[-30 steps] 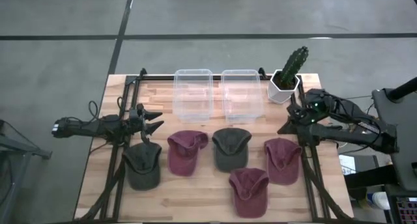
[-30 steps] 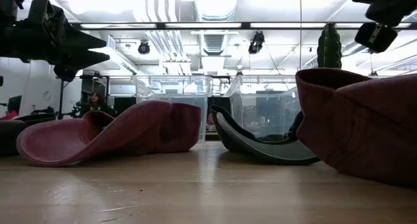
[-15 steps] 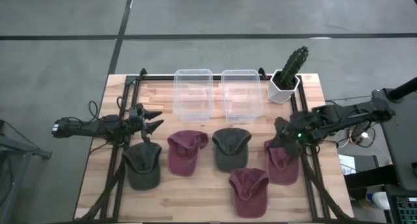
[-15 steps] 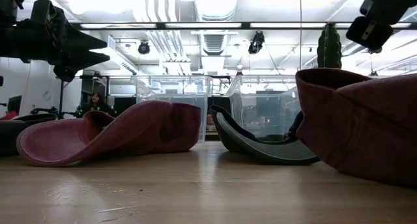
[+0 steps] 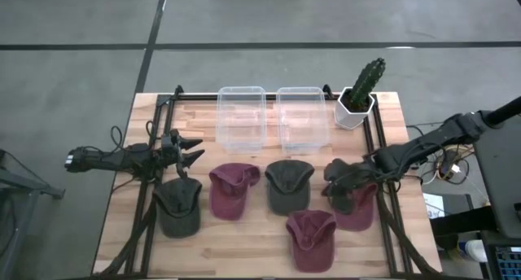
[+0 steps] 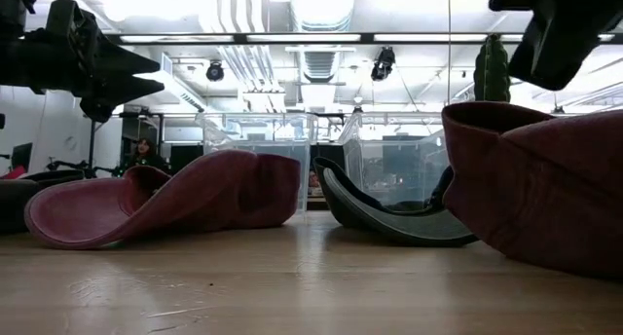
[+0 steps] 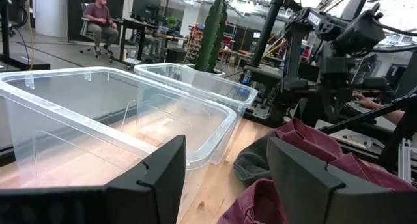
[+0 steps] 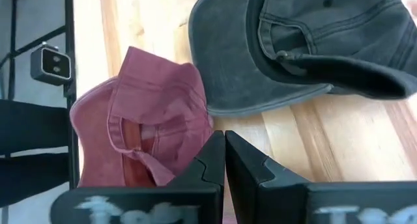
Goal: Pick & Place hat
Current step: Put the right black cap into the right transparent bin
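Note:
Five caps lie on the wooden table in the high view: a dark grey one (image 5: 177, 205) at the left, a maroon one (image 5: 232, 189), a grey one (image 5: 289, 182) in the middle, a maroon one (image 5: 356, 203) at the right and a maroon one (image 5: 311, 238) nearest. My right gripper (image 5: 332, 178) hovers over the right maroon cap's left part, fingers shut (image 8: 225, 149). Its wrist view looks down on the grey cap (image 8: 306, 48) and the near maroon cap (image 8: 143, 126). My left gripper (image 5: 193, 150) waits open (image 7: 225, 185) above the left side, beyond the dark grey cap.
Two clear plastic bins (image 5: 242, 117) (image 5: 302, 117) stand side by side at the far edge. A potted cactus (image 5: 358, 93) stands at the far right corner. A black metal frame (image 5: 155, 142) runs along the table's sides. People sit in the room behind.
My right arm has swung from the table's right edge near the cactus toward the near-left, coming over the right maroon cap. The caps have not moved, and the left arm has stayed still.

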`<state>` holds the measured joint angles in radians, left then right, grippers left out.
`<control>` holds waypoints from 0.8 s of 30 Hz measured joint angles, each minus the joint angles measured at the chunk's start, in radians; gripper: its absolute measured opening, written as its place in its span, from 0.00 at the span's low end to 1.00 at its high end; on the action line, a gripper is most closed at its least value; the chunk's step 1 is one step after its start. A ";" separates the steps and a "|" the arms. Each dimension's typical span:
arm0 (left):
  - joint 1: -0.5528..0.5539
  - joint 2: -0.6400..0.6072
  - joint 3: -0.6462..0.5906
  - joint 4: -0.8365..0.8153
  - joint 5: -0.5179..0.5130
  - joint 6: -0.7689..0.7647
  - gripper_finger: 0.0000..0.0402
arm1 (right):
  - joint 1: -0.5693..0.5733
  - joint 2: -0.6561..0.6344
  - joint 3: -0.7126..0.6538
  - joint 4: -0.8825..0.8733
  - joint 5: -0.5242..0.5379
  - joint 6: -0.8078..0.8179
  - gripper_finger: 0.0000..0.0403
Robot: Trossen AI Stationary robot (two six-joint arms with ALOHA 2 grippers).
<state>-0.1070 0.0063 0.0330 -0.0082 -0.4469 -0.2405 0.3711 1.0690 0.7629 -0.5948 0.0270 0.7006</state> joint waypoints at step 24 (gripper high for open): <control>-0.001 0.000 0.000 -0.005 0.000 0.002 0.52 | -0.084 0.229 0.089 0.001 0.000 0.464 0.52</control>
<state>-0.1078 0.0065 0.0330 -0.0135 -0.4469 -0.2382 0.2874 1.2984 0.8516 -0.5941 0.0265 1.1643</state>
